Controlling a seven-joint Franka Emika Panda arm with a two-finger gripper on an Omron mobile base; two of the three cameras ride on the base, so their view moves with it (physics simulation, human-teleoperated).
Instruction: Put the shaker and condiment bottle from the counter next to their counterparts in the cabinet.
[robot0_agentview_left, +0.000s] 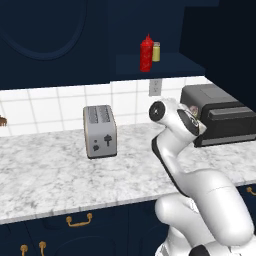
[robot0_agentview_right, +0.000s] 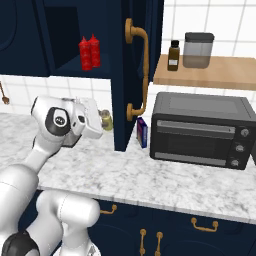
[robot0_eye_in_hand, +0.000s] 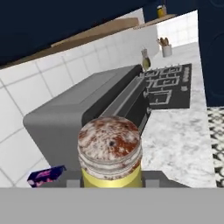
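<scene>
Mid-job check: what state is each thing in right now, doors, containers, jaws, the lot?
shaker: capped, held between the jaws.
jaws: shut on the shaker.
red bottles: both upright, side by side on the cabinet shelf.
pale shaker: upright beside them.
cabinet door: open.
toaster: slots empty.
toaster oven: door shut.
jar: lidded.
</scene>
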